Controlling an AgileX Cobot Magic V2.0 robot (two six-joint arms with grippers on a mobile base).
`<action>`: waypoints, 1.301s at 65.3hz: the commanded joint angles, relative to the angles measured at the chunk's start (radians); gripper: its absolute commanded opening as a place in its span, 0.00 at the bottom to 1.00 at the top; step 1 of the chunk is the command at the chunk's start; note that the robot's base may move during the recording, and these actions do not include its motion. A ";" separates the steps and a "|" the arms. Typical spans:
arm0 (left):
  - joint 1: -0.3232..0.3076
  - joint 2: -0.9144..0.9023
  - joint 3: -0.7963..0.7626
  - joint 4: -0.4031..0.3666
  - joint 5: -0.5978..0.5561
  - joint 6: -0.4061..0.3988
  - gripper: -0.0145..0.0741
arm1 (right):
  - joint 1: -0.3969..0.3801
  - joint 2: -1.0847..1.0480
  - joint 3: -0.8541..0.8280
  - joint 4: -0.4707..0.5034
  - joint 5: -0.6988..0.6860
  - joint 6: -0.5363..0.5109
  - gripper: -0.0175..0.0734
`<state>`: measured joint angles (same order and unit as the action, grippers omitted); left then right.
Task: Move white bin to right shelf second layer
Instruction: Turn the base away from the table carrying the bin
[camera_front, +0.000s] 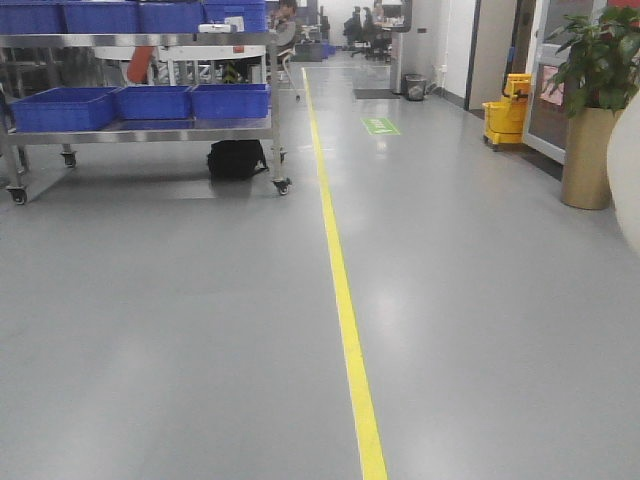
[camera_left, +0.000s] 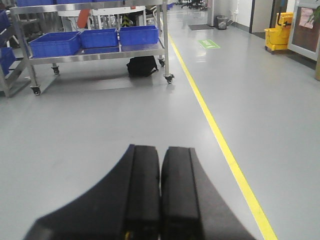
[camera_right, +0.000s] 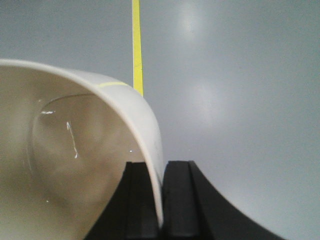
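**Transit phase, load in hand.** The white bin (camera_right: 80, 150), a smooth, glossy cream-white plastic tub, hangs from the right gripper (camera_right: 161, 167). The gripper's two black fingers (camera_right: 137, 200) stand one inside and one outside the tub's side wall and are clamped on it at the rim. A pinch on the thin wall suits a tub without handles. The bin rests on no support. Its open mouth faces the wrist camera, showing a bare interior, with the smooth grey floor (camera_right: 240, 100) beyond. It is judged light enough for one arm.

The left gripper (camera_left: 160, 155) is pressed together on nothing and points ahead over the floor, clear of the load.

In the front view a narrow yellow painted line (camera_front: 345, 300) runs down the corridor. A wheeled stainless-steel trolley (camera_front: 150, 135) bearing large blue plastic crates (camera_front: 60, 107) stands at far left.

The right shelf second layer, with its roller lanes, appears in no view. The step in hand is therefore judged to be travel towards it, with placement not yet begun.

Risk: the glossy wall may slip in the pinch if the base jolts.
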<state>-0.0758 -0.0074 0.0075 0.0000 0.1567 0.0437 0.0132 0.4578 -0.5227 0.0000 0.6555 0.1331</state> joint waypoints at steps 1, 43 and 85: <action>-0.004 -0.016 0.037 -0.006 -0.085 -0.005 0.26 | -0.004 0.003 -0.031 0.000 -0.090 0.004 0.28; -0.004 -0.016 0.037 -0.006 -0.085 -0.005 0.26 | -0.004 0.003 -0.031 0.000 -0.090 0.004 0.28; -0.004 -0.016 0.037 -0.006 -0.085 -0.005 0.26 | -0.004 0.003 -0.031 0.000 -0.090 0.004 0.28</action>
<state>-0.0758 -0.0074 0.0075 0.0000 0.1567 0.0437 0.0132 0.4578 -0.5227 0.0000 0.6578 0.1331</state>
